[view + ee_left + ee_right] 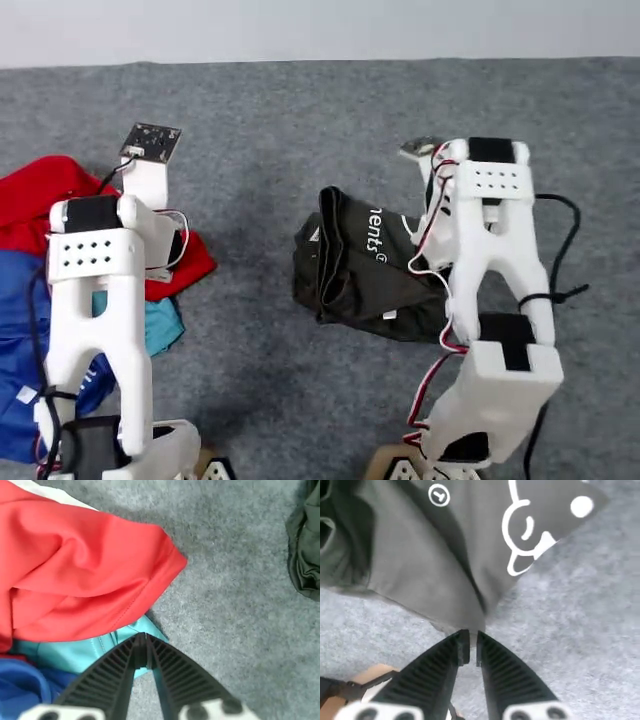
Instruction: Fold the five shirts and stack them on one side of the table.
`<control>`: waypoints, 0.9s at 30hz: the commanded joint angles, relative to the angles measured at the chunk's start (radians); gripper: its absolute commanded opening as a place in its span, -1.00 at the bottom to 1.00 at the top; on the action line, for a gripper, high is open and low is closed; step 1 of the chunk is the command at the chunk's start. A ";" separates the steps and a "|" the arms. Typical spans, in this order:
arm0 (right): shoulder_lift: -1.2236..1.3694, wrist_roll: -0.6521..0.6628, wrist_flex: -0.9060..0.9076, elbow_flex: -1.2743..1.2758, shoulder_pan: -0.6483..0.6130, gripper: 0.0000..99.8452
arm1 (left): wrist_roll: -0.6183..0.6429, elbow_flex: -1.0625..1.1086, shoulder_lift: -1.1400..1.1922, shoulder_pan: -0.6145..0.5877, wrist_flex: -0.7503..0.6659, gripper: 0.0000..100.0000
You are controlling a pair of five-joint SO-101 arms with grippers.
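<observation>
Right gripper (470, 642): the jaws are drawn almost together, with a thin slit between them, at the hem of the dark shirt (420, 555). A crease runs from the cloth into the tips, so the hem is probably pinched; the contact itself is hidden. Left gripper (145, 642): the jaws are closed tip to tip with nothing seen between them, over the edge of the teal shirt (100, 652).

Step in hand, as judged: completing the fold of the dark shirt, which lies part-folded near the table's middle, beside the right arm.
1. Pinch one layer only.
2. Lift just enough to clear the cloth beneath.
3. Carry the hem straight across to the opposite edge.
4. Lower before releasing, so the layers do not slide.

If the shirt drags, pin its far side with the left gripper.

The red shirt (75, 570), the teal shirt and the blue shirt (20, 690) lie heaped and unfolded at the left side, well apart from the dark one.

Surface: a grey felt-like covering (260, 120), likely rough enough to grip cloth. Beyond its far edge stands a plain pale wall (300, 30).
</observation>
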 commanded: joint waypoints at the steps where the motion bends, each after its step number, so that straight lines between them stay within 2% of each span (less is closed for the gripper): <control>1: 0.036 0.011 0.013 -0.046 0.004 -0.93 | 0.002 -0.005 -0.035 0.003 -0.031 -0.99; 7: 0.124 0.006 0.041 0.006 -0.025 -0.93 | 0.002 -0.005 -0.038 0.003 -0.031 -0.99; 17: -0.122 0.009 0.041 0.381 -0.251 -0.93 | 0.002 -0.002 -0.032 0.003 -0.051 -0.99; 22: -0.254 0.012 0.041 0.362 -0.231 -0.93 | 0.002 -0.005 -0.032 0.003 -0.060 -0.99; 27: -0.259 0.012 0.039 0.313 -0.134 -0.93 | 0.002 -0.002 -0.032 0.040 -0.060 -0.99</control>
